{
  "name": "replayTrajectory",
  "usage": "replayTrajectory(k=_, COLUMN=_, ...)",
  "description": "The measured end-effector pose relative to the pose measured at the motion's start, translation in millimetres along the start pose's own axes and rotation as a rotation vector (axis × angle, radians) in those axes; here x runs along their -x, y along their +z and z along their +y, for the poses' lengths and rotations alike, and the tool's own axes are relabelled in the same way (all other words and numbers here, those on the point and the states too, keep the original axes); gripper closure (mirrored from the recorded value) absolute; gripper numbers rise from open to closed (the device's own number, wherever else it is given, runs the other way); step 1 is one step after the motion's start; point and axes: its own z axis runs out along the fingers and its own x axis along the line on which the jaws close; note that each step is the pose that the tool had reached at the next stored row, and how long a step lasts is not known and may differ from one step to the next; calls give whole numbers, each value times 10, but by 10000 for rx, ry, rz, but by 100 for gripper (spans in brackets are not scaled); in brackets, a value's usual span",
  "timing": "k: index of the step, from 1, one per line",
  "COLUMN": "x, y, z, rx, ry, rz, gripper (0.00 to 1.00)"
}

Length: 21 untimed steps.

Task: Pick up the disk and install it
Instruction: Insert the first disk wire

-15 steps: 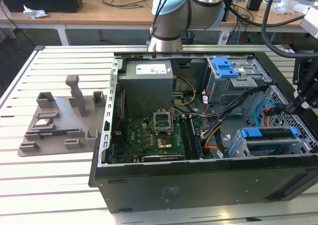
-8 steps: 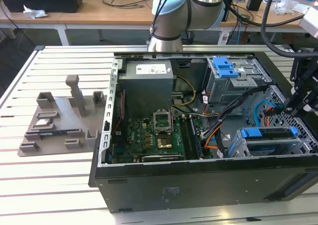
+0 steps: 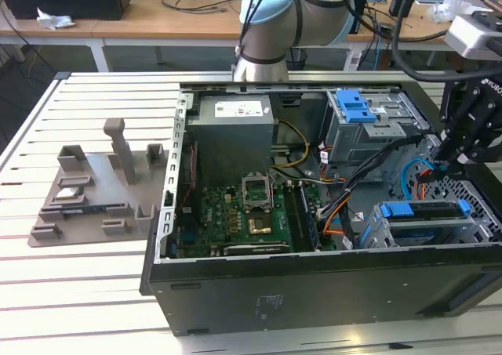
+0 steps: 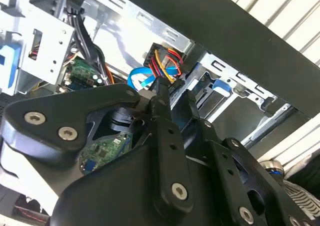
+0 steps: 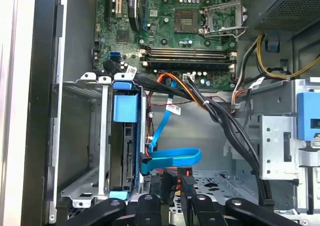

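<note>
My hand (image 3: 441, 165), fingers around the black power connector, is inside the open case while the disk (image 3: 423, 220) is sitting in its bay; I judge it heavy, rigid, shock-sensitive, best gripped across its blue-railed edges.

Cables (image 5: 220, 116) cross the case floor beside the drive cage (image 5: 95, 136).

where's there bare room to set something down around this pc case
Free: the slatted table in front of the grey fixture tray, and the strip between that tray and the open computer case. Crowded: inside the case, where cables cross between motherboard and drive cage, with the gripper reaching in.
</note>
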Motion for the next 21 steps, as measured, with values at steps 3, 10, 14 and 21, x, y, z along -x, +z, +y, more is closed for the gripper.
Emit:
replayTrajectory(k=3, x=0, y=47, z=-8, rx=2, ry=5, rz=54, gripper=70)
replayTrajectory(k=10, x=0, y=59, z=-9, rx=2, ry=5, rz=61, gripper=78)
replayTrajectory(k=14, x=0, y=59, z=-9, rx=2, ry=5, rz=62, gripper=83)
replayTrajectory(k=21, x=-399, y=118, z=64, rx=2, ry=6, rz=61, gripper=83)
